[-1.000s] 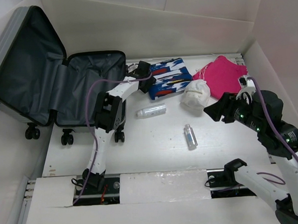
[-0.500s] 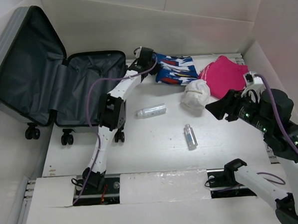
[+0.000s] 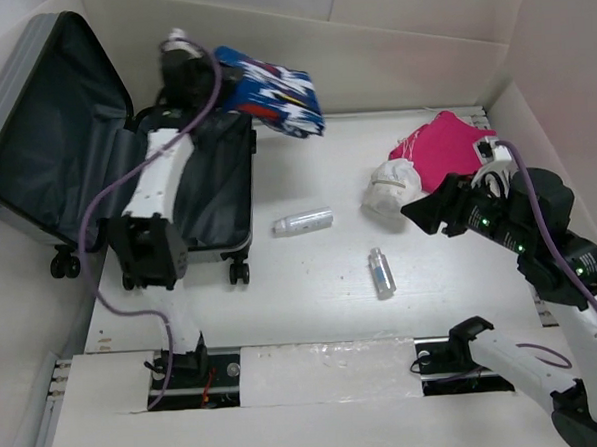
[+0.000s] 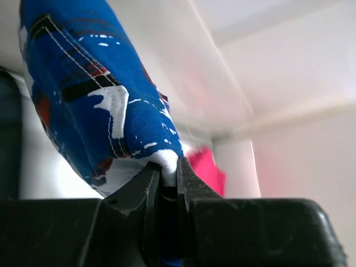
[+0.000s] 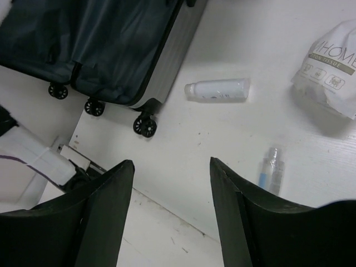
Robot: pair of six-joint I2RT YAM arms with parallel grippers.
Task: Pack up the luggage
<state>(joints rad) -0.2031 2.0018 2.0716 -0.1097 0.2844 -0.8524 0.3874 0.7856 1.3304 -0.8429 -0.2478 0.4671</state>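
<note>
The silver-grey luggage [image 3: 35,157] lies open at the left, dark lining up; it also shows in the right wrist view [image 5: 111,39]. My left gripper [image 3: 203,88] is shut on a blue patterned cloth [image 3: 271,90] and holds it high over the suitcase's back right corner. In the left wrist view the cloth [image 4: 94,94] is pinched between the fingers [image 4: 192,186]. My right gripper [image 3: 415,210] is open and empty, held above the table to the right of a white tissue pack [image 3: 392,191].
A white bottle [image 3: 303,222] and a small clear bottle [image 3: 382,272] lie mid-table. A pink cloth [image 3: 450,150] lies at the back right. White walls stand behind and at the right. The right wrist view shows the white bottle [image 5: 217,89], clear bottle [image 5: 270,169] and tissue pack [image 5: 328,72].
My left gripper has lifted the blue cloth off the table and carried it up and left over the suitcase. My right gripper has shifted slightly left.
</note>
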